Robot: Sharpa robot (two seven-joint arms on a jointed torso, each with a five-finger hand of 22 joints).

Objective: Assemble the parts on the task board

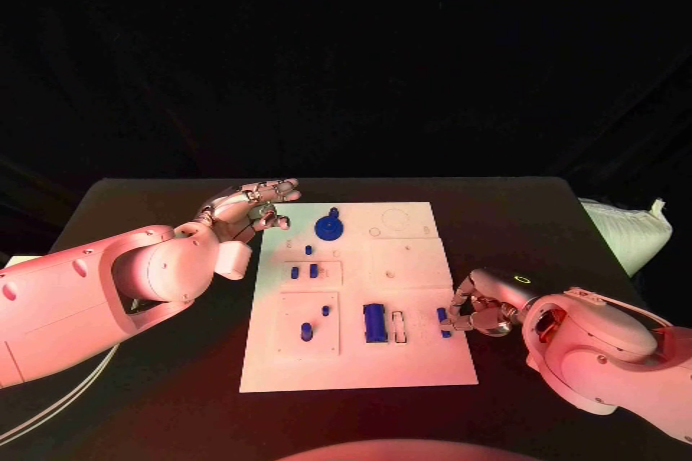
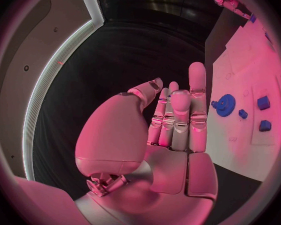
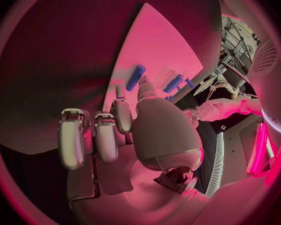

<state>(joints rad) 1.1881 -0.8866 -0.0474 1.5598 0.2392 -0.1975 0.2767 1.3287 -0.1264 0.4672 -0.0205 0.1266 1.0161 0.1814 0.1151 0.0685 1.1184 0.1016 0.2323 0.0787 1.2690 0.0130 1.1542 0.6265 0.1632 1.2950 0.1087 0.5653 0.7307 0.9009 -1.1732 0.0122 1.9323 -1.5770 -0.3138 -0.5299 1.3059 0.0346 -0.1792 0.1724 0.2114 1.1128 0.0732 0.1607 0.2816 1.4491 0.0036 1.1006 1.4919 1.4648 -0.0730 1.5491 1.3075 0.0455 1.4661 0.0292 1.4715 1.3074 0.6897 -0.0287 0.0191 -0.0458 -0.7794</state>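
Head camera looks down on task board (image 1: 361, 301); both wrist cameras share it, close, obliquely.

No text, label, brand, number or sign can be read anywhere in these pictures, except some cut-off lettering on the white body part at the right edge of the right wrist view. The task board (image 1: 361, 311) carries outlines, recesses and blue parts, with no lettering that can be made out. A small lit ring mark glows on the right hand (image 1: 483, 306) at about three o'clock from the board's middle, but it forms no letter or figure.
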